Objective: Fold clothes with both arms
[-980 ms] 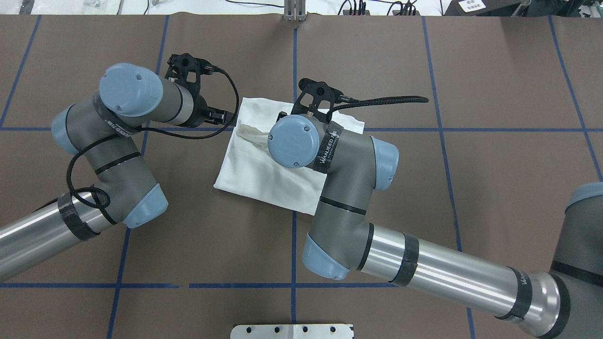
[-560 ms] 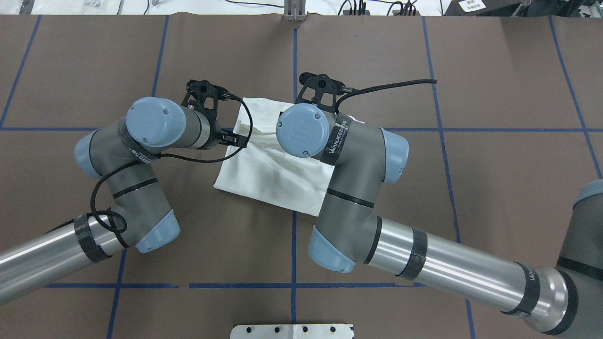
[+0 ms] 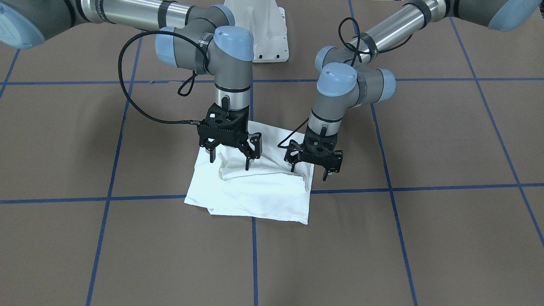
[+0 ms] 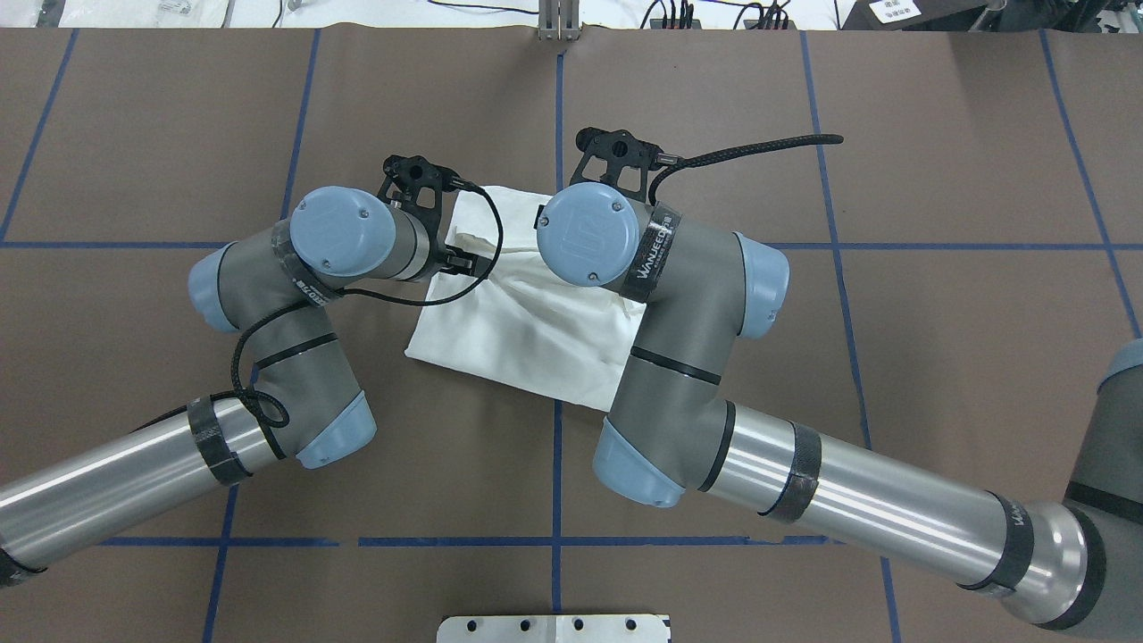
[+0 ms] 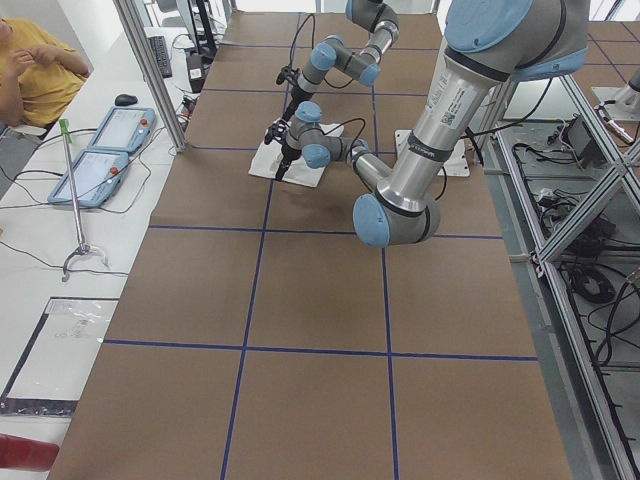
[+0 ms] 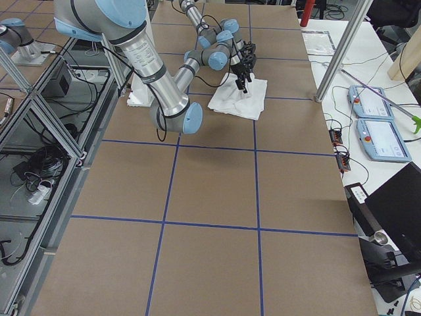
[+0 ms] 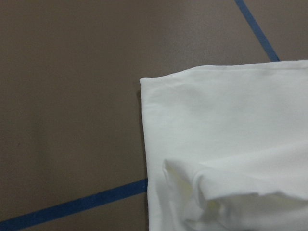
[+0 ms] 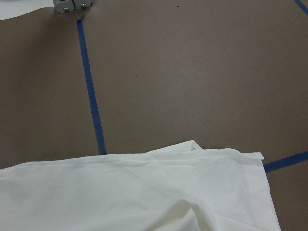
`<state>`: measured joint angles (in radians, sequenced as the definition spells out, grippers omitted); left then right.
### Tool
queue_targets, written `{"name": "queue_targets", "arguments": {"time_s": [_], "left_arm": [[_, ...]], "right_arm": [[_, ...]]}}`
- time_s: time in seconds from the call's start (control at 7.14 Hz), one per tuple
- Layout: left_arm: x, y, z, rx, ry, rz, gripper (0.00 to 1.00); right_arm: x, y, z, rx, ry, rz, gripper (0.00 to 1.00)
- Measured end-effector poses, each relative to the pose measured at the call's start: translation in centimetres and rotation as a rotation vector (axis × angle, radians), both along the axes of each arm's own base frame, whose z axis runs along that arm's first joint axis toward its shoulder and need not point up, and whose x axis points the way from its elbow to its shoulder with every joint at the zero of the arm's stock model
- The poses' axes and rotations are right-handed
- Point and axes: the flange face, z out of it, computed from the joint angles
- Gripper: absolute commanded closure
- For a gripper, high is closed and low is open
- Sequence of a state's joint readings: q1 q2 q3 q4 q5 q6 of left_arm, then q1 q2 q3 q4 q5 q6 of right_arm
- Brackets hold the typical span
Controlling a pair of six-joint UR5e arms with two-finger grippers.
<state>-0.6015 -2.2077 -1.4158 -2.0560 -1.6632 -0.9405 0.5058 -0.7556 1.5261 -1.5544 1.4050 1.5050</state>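
Exterior front-facing view puts the folded white T-shirt [image 3: 259,199] at mid-frame on the brown counter [image 3: 127,255], lying across a blue tape line [image 3: 425,187]. The right end effector [image 3: 229,163], left of centre, points down over the shirt's upper part, its fingers spread wide astride a raised wrinkle [image 3: 231,171], gripping nothing. The left end effector [image 3: 309,173], right of centre, is equally wide open and empty, straddling the shirt's right edge; its fingertips seem to touch the cloth, though that is unclear.
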Motion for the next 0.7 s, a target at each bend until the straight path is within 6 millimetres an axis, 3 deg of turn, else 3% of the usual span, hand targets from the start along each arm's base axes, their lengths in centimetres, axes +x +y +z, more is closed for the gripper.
{"name": "queue_targets", "arguments": {"time_s": [0.14, 0.42, 0.7], "left_arm": [[0.3, -1.4, -0.4, -0.026, 0.008, -0.031, 0.0], [0.4, -8.4, -1.3, -0.071, -0.011, -0.12, 0.0], [-2.4, -14.3, 0.6, -0.081, -0.041, -0.202, 0.0]], "right_arm": [[0.0, 0.0, 0.3, 0.001, -0.003, 0.0, 0.0], [0.1, 0.0, 2.3, 0.018, -0.03, 0.0, 0.0], [0.2, 0.1, 3.0, 0.026, -0.045, 0.001, 0.0]]}}
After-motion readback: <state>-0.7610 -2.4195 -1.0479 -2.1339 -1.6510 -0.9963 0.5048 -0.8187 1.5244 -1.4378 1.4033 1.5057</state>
